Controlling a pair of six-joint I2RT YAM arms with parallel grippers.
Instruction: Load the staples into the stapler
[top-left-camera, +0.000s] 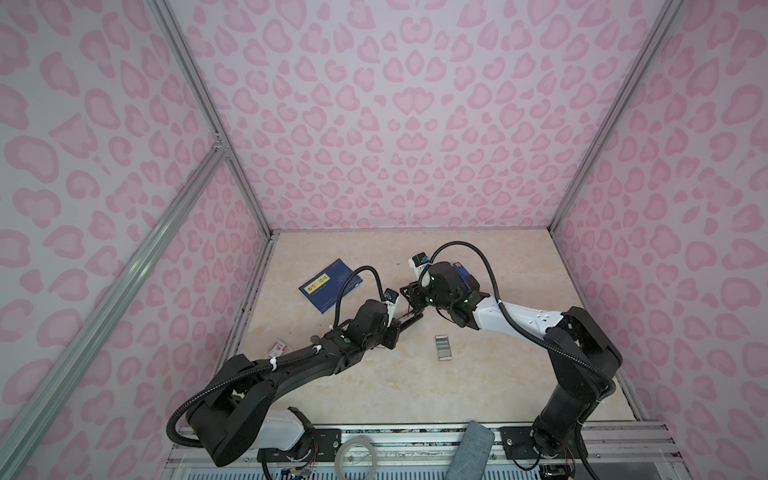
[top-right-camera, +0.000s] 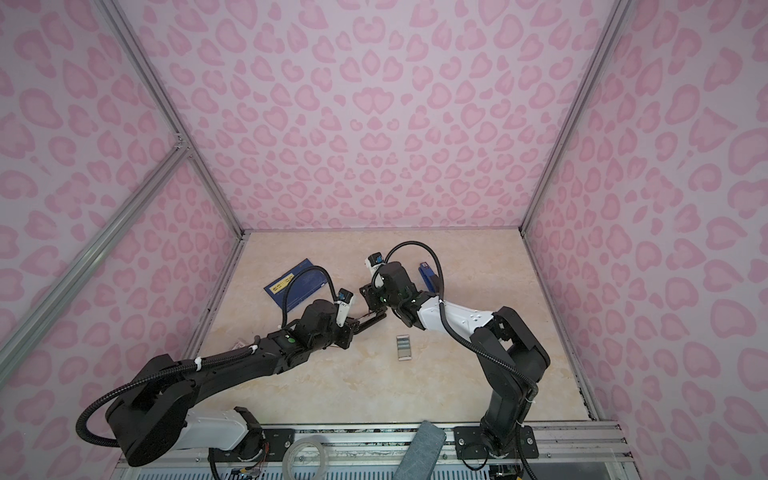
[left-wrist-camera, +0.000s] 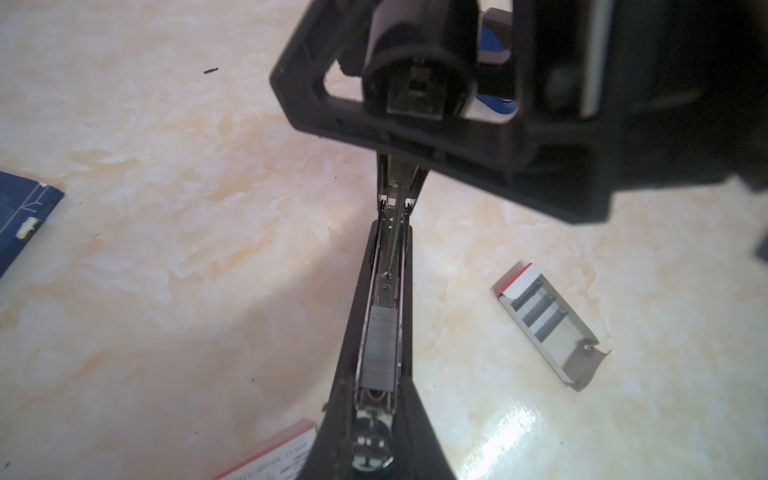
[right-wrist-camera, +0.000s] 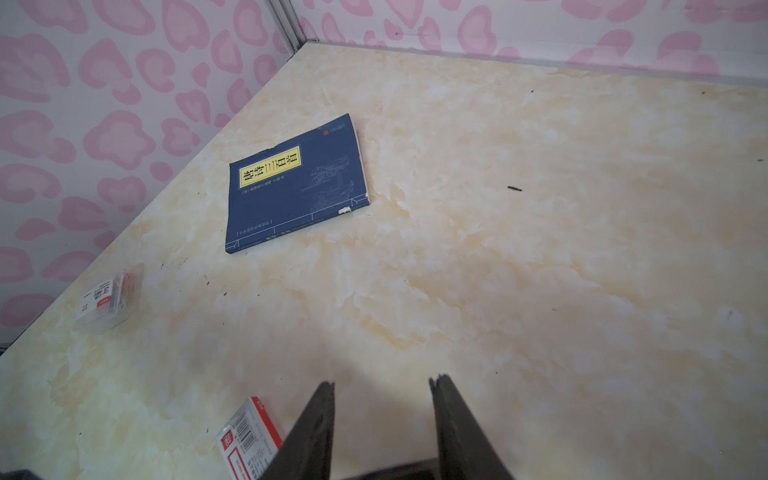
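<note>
- Pinching the stapler from both sides, the left gripper clamps the open metal channel.
- A grey staple strip lies inside that channel, between the fingers.
- The right gripper hangs over the stapler's far end, claw spread, with only bare table between its fingers.
- The staples lie in an open white tray on the table, near and right of both grippers, touching neither.
- A blue booklet lies far left.

Pink heart-patterned walls, framed by metal posts, enclosed a glossy cream marbled tabletop
</note>
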